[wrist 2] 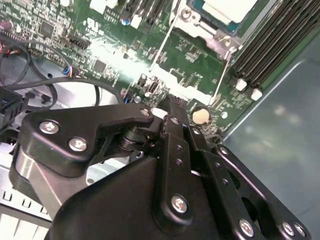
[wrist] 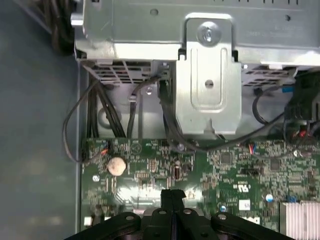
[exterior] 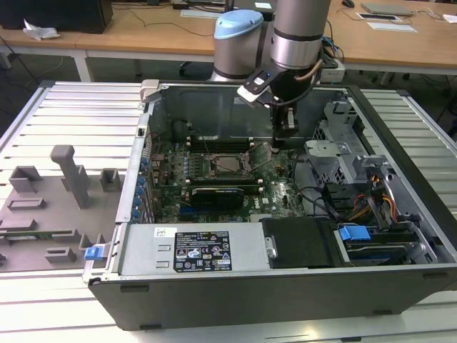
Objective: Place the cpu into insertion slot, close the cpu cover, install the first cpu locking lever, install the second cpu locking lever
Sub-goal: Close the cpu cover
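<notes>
The cpu (exterior: 228, 163), a silver square, sits in the insertion slot (exterior: 208, 165) on the green motherboard (exterior: 278, 193) inside the open case. The grey cpu cover (wrist 2: 207, 34) lies down as a frame around the chip (wrist 2: 230, 7). Thin metal lever rods (wrist 2: 161, 47) run along the socket's sides; one rod (exterior: 261, 153) slants up on the side towards the exterior view's right. My gripper (exterior: 285, 134) hangs just right of the socket in the exterior view. Its black fingers (wrist: 172, 195) are shut with nothing between them, the tips (wrist 2: 167, 104) low over the board beside a coin battery (wrist 2: 200, 116).
A metal drive cage (wrist: 207, 75) and black cables (wrist: 120, 115) stand beyond the board's edge. Memory slots (wrist 2: 270, 45) flank the socket, and a black card (exterior: 218, 193) lies in front of it. The power supply (exterior: 193, 250) fills the case front. A grey fixture tray (exterior: 50, 207) lies outside.
</notes>
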